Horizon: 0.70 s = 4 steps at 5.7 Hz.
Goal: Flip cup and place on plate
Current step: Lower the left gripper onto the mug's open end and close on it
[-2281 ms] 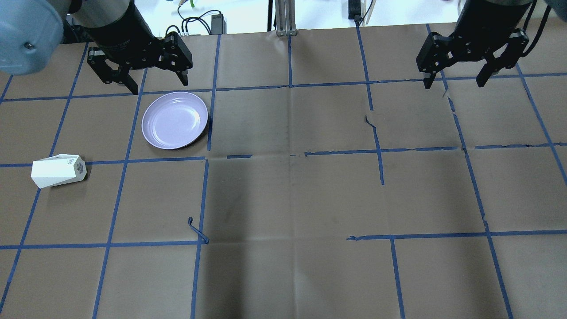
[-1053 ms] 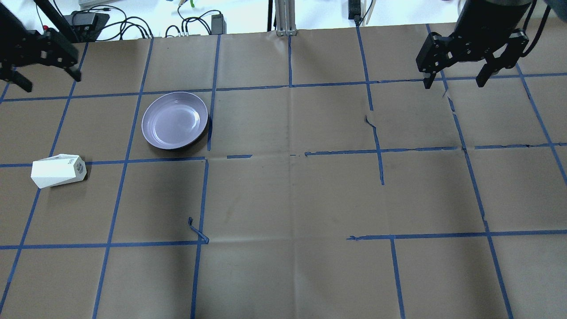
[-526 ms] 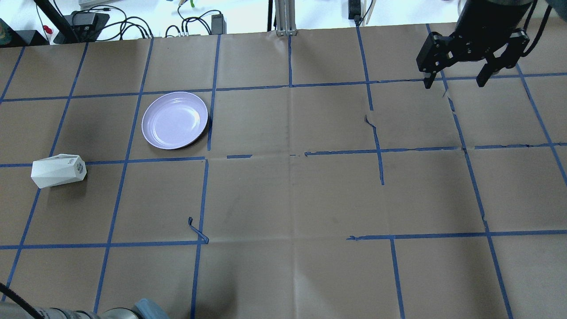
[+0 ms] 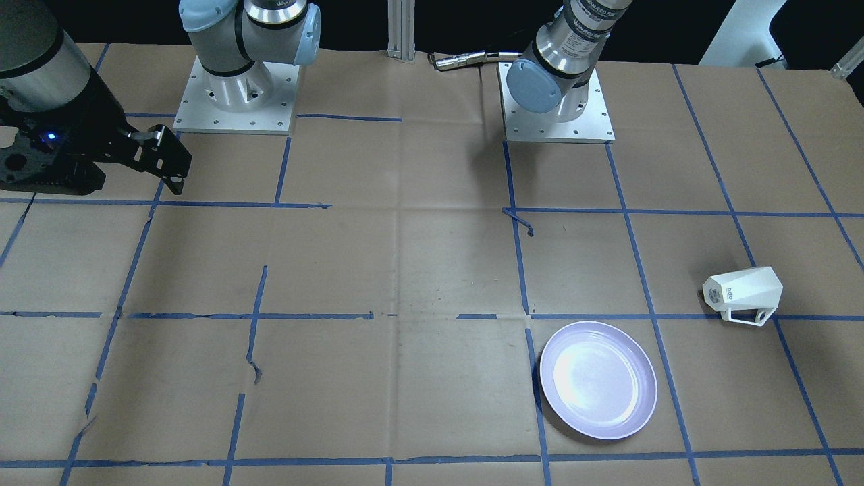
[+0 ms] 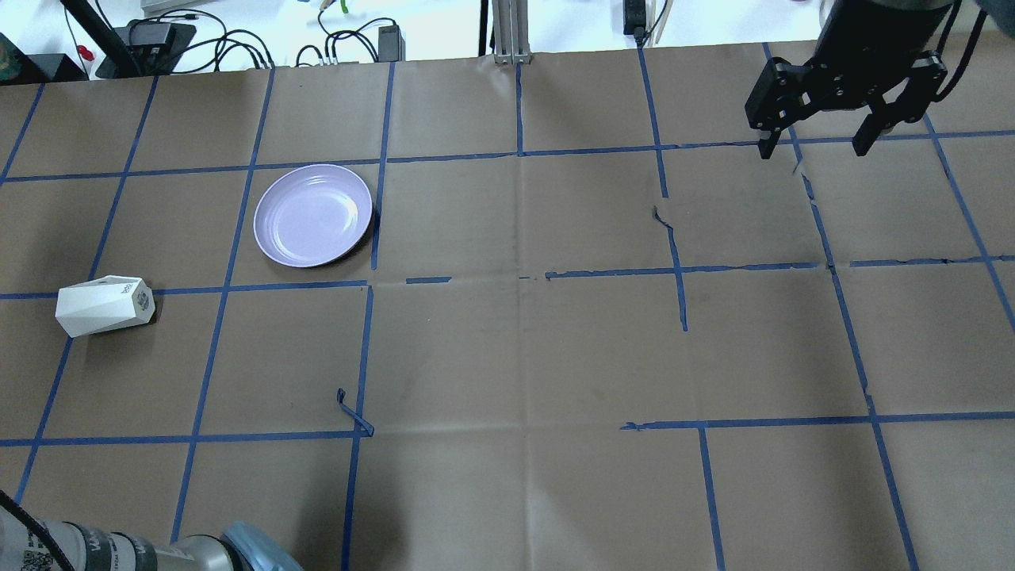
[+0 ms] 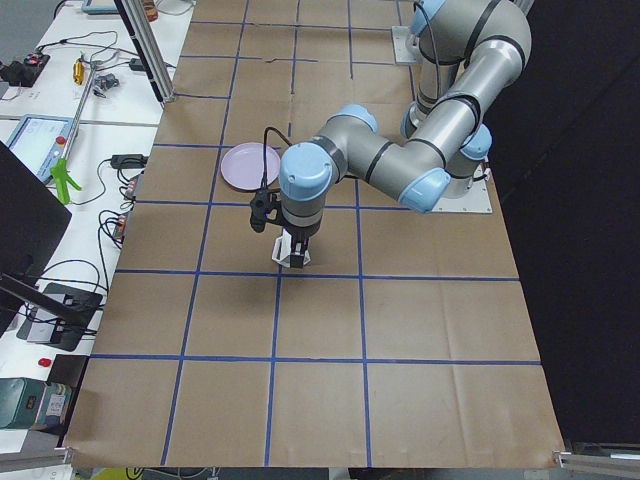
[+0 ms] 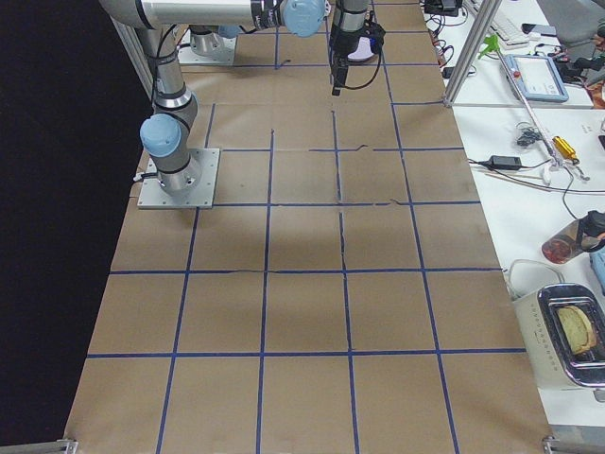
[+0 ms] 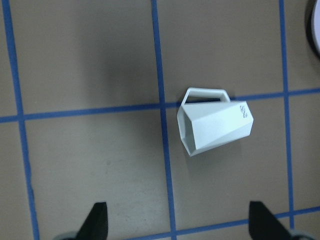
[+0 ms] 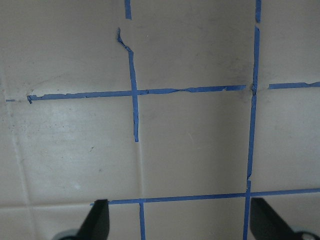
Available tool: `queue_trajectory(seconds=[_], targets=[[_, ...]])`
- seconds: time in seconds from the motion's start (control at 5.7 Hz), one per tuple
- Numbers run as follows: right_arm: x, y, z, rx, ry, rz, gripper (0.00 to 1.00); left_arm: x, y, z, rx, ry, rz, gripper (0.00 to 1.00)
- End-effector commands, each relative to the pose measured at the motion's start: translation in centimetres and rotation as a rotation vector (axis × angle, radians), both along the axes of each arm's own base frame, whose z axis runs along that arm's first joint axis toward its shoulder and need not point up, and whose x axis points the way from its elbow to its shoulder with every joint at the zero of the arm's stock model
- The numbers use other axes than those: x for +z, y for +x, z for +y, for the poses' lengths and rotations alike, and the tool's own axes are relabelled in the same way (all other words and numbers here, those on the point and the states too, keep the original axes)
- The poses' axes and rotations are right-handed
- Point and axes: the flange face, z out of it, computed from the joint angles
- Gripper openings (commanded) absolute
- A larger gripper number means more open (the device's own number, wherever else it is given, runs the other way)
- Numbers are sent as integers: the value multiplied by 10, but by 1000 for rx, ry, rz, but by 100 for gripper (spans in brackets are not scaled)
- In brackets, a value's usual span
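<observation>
The white faceted cup (image 5: 105,305) lies on its side at the table's left, lettered base toward the plate; it also shows in the front-facing view (image 4: 742,295). The lavender plate (image 5: 313,215) lies empty, farther back and to the right of the cup. In the left wrist view my left gripper (image 8: 180,227) is open, its fingertips (image 8: 97,222) wide apart. It hangs above the cup (image 8: 215,127), whose handle lies flat on the table. My right gripper (image 5: 817,143) is open and empty at the far right; its wrist view (image 9: 180,225) shows only paper.
Brown paper with a blue tape grid covers the table (image 5: 523,333). A loose curl of tape (image 5: 353,416) sticks up in front of the plate. My left arm's elbow (image 5: 198,551) shows at the overhead view's near left edge. Cables (image 5: 349,40) lie beyond the far edge.
My left gripper has swung from behind the plate to the left and out of the overhead view; the arm's elbow now shows at the near left edge. Cup, plate and right arm have not moved.
</observation>
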Motion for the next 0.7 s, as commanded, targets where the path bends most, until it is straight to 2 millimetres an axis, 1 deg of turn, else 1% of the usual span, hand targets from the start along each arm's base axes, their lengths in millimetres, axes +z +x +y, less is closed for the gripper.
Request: queue_trajectory(seconds=[0.0, 0.18, 0.35, 0.53], targets=[[0, 0, 0, 0, 0, -1, 100, -80, 47, 9, 150, -73, 349, 100], [0, 0, 0, 0, 0, 0, 100, -127, 58, 1, 195, -90, 514, 100], [0, 0, 0, 0, 0, 0, 100, -177, 62, -5, 180, -110, 631, 100], [0, 0, 0, 0, 0, -1, 100, -213, 58, -7, 157, -101, 715, 100]])
